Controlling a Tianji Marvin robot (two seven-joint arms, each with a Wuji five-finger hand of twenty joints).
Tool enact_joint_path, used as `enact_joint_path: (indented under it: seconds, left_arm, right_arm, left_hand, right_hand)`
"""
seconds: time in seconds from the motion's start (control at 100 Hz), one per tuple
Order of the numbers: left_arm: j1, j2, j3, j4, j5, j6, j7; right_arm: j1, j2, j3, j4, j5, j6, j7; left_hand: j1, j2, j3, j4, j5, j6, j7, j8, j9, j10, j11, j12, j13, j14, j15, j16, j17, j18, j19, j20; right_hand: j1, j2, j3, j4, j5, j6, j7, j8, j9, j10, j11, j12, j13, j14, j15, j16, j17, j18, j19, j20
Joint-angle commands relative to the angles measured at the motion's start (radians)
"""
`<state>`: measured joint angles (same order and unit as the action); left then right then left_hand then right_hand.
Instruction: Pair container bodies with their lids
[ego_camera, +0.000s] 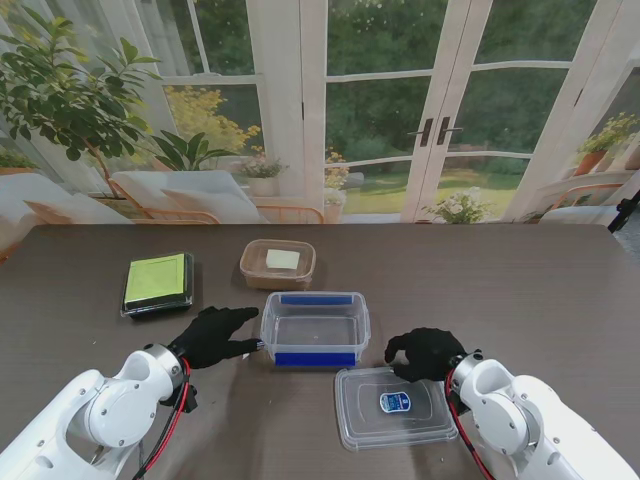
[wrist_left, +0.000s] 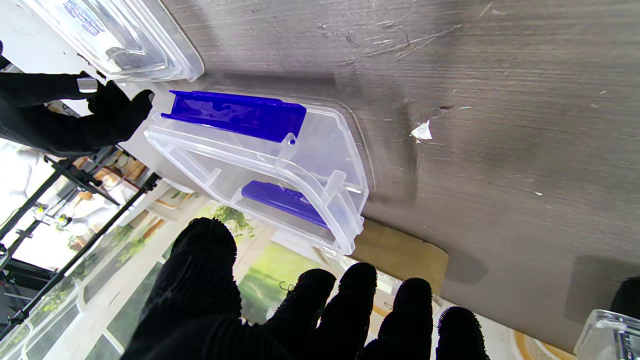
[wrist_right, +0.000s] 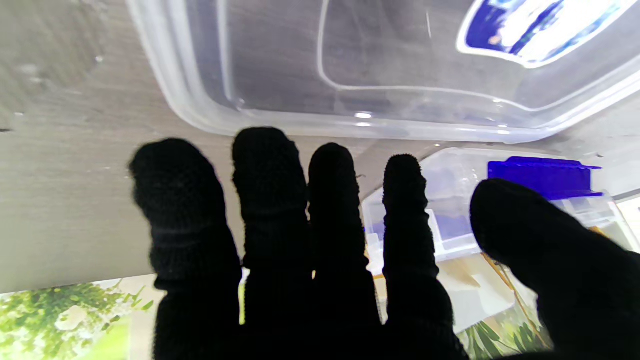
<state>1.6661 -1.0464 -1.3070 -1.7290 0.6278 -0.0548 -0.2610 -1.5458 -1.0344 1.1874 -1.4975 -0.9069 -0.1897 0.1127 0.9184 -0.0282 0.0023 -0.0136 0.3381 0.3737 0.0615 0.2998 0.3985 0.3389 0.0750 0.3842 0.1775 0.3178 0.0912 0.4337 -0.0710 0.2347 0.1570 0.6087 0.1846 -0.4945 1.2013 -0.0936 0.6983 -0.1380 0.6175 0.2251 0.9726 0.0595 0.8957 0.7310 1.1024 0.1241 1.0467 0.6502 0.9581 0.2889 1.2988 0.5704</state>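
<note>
No pairing done yet: clear container (ego_camera: 315, 328) sits open mid-table, its clear lid (ego_camera: 395, 406) flat just beside it, nearer me. Left hand (ego_camera: 213, 336) open by the container; right hand (ego_camera: 425, 353) empty, fingers curled over the lid's far edge.

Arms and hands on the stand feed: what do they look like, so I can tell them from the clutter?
Both arms are glossy white rounded shells. Red and black cables run along each forearm. The left hand and right hand wear black knit gloves, five fingers each.

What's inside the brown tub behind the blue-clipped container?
On top of the brown tub, a pale yellowish label shows near its middle. Whether anything lies beneath the label cannot be seen.
</note>
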Motion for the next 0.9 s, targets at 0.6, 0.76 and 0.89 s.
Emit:
enact_joint_path:
  seconds: [0.6, 0.76, 0.89]
  left_arm:
    - [0.006, 0.0, -0.002, -0.015, -0.008, 0.016, -0.031]
    - [0.007, 0.0, -0.002, -0.017, -0.01, 0.017, -0.032]
    - [0.008, 0.001, -0.005, -0.018, -0.009, 0.014, -0.033]
  right_arm:
    - [-0.038, 0.002, -0.018, -0.002, 0.008, -0.06, 0.002]
    - [-0.035, 0.003, -0.028, 0.007, 0.012, -0.06, 0.01]
    - [-0.039, 0.005, -0.033, 0.003, 0.012, -0.06, 0.019]
  left_hand:
    - [0.025, 0.054, -0.018, 0.019, 0.005, -0.004, -0.016, -0.006, 0.005, 0.009, -0.006, -0.01, -0.018, -0.003, -0.019, -0.01, -0.024, -0.013, -0.023, -0.008]
    - [0.026, 0.056, -0.018, 0.019, 0.005, -0.004, -0.016, -0.006, 0.006, 0.011, -0.005, -0.01, -0.019, -0.004, -0.019, -0.011, -0.024, -0.013, -0.024, -0.009]
    - [0.026, 0.056, -0.018, 0.019, 0.007, -0.003, -0.015, -0.006, 0.005, 0.01, -0.006, -0.01, -0.018, -0.002, -0.018, -0.01, -0.024, -0.013, -0.024, -0.01]
  right_hand:
    - [-0.017, 0.008, -0.029, 0.02, 0.031, -0.009, 0.032, 0.007, 0.058, -0.003, 0.001, 0.01, 0.071, -0.001, 0.037, 0.01, -0.359, 0.013, 0.074, 0.04]
    - [-0.019, 0.011, -0.033, 0.021, 0.025, -0.009, 0.023, 0.003, 0.058, -0.004, 0.001, 0.012, 0.07, 0.001, 0.038, 0.011, -0.359, 0.013, 0.077, 0.04]
    - [-0.021, 0.016, -0.035, 0.022, 0.023, -0.008, 0.021, 0.002, 0.059, -0.005, 0.0, 0.012, 0.07, -0.002, 0.038, 0.01, -0.359, 0.011, 0.078, 0.041]
